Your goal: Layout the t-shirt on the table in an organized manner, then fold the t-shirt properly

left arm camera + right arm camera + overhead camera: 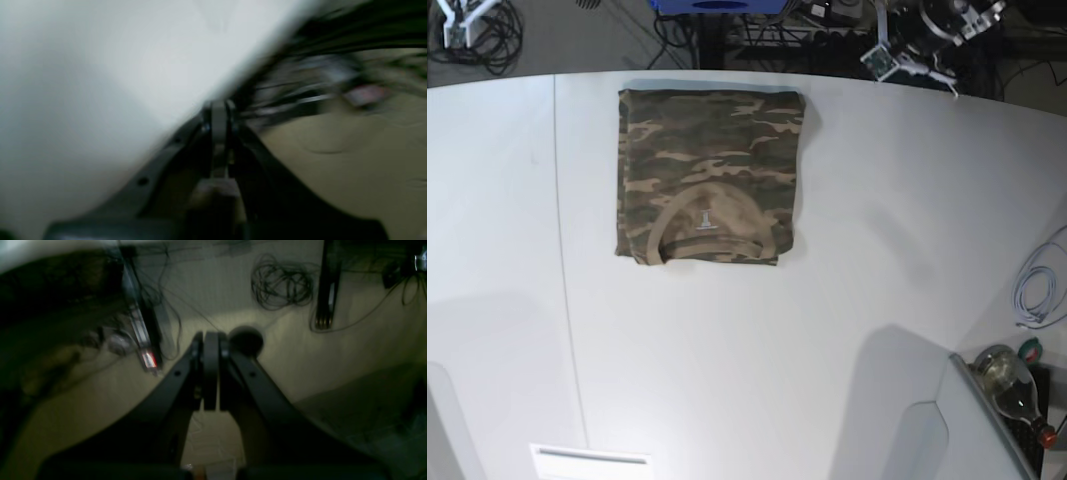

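White tabletop blurs across the left wrist view, where the left gripper (219, 133) has its fingers pressed together on nothing; the right wrist view shows the right gripper (210, 370) likewise closed and empty over a floor with cables (282, 281); from the base view the t-shirt (708, 178) lies folded in a neat rectangle on the table (877, 250), collar toward the near edge.
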Tool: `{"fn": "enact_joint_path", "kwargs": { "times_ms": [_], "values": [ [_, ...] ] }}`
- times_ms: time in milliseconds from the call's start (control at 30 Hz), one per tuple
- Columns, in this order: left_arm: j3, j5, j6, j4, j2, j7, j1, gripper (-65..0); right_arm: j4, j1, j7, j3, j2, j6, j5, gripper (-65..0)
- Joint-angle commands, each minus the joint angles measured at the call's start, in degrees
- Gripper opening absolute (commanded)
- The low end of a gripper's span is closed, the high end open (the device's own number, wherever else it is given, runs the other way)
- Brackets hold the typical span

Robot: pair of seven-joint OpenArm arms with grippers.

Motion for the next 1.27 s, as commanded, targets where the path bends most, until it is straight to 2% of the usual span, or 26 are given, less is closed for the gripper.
{"fn": "enact_joint_path", "kwargs": {
  "times_ms": [0,67,100,133,200,333,400,500,600,633,700,733,800,933,1100,1233],
  "values": [
    [-1.7,-3.1,0.4,0.2,-0.2,-1.1,2.7,-65.0,0.2,-1.6,0.8,-0.1,0.5,-0.2,-0.5,-65.0],
    [-3.1,-8.2,0.4,-2.7,0.5,-1.2,6.1,-65.0,-2.3,-1.6,-0.3,-3.9,1.8,2.1,-0.8,-65.0],
    [-3.1,-9.8,1.9,-5.0,0.6,-1.3,7.1,-65.0,-4.3,-0.8,-0.9,-6.4,3.4,4.2,-1.4,-65.0],
    [-2.4,-10.5,4.8,-8.2,0.6,-2.4,7.6,-65.0,-7.1,1.2,-1.4,-10.1,4.7,6.4,-1.6,-65.0],
    [1.2,-9.7,11.4,-17.6,0.3,-8.7,7.7,-65.0,-15.0,6.5,-1.5,-17.7,5.6,9.3,-1.7,-65.0],
    [8.4,-5.8,20.4,-41.4,-0.4,-24.5,2.7,-65.0,-33.6,18.5,-0.4,-31.0,5.2,10.2,-1.4,-65.0],
    [11.1,-4.6,23.8,-56.2,-0.4,-30.8,-3.2,-65.0,-43.5,23.5,3.9,-37.5,3.0,10.2,-1.4,-65.0],
    [14.7,-4.1,26.4,-82.3,-0.4,-39.5,-14.7,-65.0,-61.5,29.3,13.9,-44.1,-1.9,10.2,-1.7,-65.0],
    [20.4,-3.0,29.3,-107.3,-0.3,-48.4,-26.4,-65.0,-86.4,36.7,28.8,-50.2,-9.1,10.4,-1.7,-65.0],
    [22.2,-2.8,30.4,-108.1,-0.2,-50.2,-28.9,-65.0,-94.2,38.6,35.1,-51.9,-11.4,10.4,-1.7,-65.0],
    [24.4,-3.2,33.0,-108.1,0.0,-50.8,-30.7,-65.0,-108.5,41.9,49.7,-54.9,-15.6,10.4,-1.7,-65.0],
    [24.8,-3.2,33.8,-108.1,0.0,-49.7,-30.9,-65.0,-112.3,42.6,55.5,-55.8,-16.7,10.4,-1.7,-65.0],
    [24.9,-3.2,36.0,-108.1,0.8,-45.2,-31.1,-65.0,-113.8,43.1,63.4,-57.4,-17.5,10.4,-1.6,-65.0],
    [25.3,-2.8,38.5,-103.3,2.8,-38.9,-31.0,-65.0,-110.7,43.8,62.9,-57.4,-14.3,10.4,-1.6,-65.0],
    [24.9,-3.2,38.6,-103.5,4.4,-38.5,-31.9,-65.0,-105.3,45.4,59.5,-57.4,-10.3,10.4,-1.5,-65.0],
    [24.8,-3.3,38.6,-104.8,4.7,-38.5,-32.8,-65.0,-104.9,46.1,59.6,-57.6,-9.2,10.4,-1.7,-65.0]
  ]
}}
